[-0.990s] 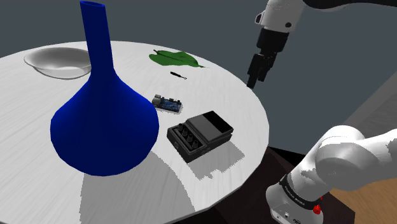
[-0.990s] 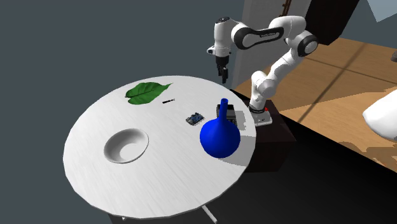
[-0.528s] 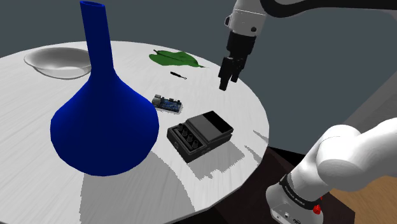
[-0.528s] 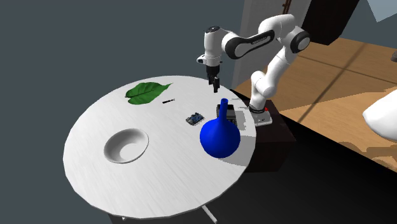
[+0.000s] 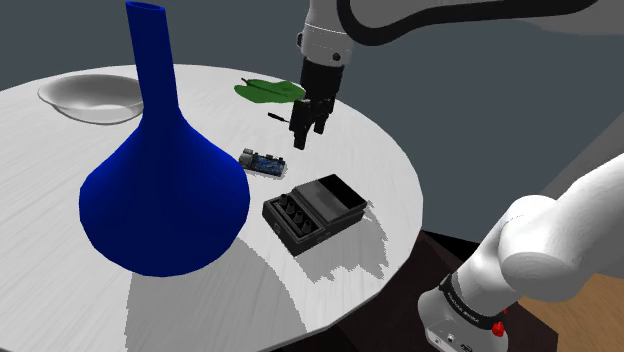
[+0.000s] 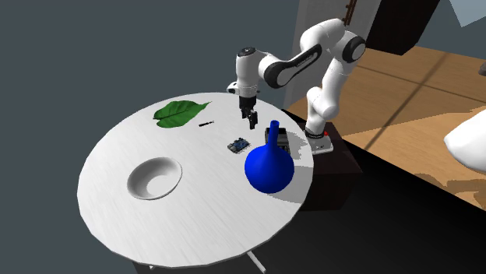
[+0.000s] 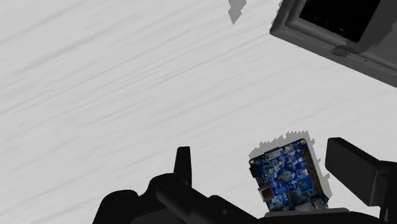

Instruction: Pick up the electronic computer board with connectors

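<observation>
The computer board (image 5: 263,160) is a small blue circuit board with silver connectors, lying flat on the round white table (image 5: 385,165). It also lies near the table's middle in the second exterior view (image 6: 238,145). My black gripper (image 5: 302,138) hangs above the table, just to the shoulder view's right of the board and a little behind it. From the second exterior view the gripper (image 6: 252,121) points down over the table beside the board. In the wrist view the fingers (image 7: 183,164) stand apart, and the board (image 7: 289,177) lies on the table below the gap, untouched. The gripper (image 7: 261,154) is open and holds nothing.
A tall blue vase (image 5: 160,190) stands close to the board on the shoulder view's left. A black boxy device (image 5: 315,212) lies in front of the board. Behind it lie a green leaf (image 5: 270,92) and a small black tool (image 5: 281,117). A white bowl (image 5: 92,97) sits far left.
The arm has swung to the shoulder view's left and come lower, from past the table's edge to above the table beside the board. The fingers stay apart; nothing on the table moved.
</observation>
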Available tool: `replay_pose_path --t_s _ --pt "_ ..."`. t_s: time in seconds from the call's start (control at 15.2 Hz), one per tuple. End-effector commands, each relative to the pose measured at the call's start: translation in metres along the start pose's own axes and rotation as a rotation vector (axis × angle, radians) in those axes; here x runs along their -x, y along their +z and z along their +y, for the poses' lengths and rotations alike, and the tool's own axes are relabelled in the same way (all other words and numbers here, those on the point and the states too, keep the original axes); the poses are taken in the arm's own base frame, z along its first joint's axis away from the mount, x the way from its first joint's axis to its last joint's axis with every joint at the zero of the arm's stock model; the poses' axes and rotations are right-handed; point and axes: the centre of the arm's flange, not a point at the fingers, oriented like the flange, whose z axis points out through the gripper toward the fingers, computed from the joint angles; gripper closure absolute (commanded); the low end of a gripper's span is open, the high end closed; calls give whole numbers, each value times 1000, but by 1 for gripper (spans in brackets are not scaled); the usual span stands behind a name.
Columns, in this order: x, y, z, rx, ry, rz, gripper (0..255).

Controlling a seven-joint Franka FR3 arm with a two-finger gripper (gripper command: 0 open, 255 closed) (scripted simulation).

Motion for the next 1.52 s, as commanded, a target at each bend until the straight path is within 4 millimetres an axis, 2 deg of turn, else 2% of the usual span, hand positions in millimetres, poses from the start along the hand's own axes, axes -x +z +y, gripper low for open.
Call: replay_pose_path --t_s 0.0,0.33,0.4,0.86,0.99,1.06,1.45 --pt "-19 7 -16 1 -31 7 0" --pt "-68 24 -54 4 -105 24 0" --pt "-69 24 -55 5 -107 25 0" --pt "-71 64 -55 5 -107 25 0" --pt "-70 64 -55 5 -107 25 0" --pt "-70 64 -55 5 -107 25 255" --pt "-70 64 -56 5 -107 25 255"
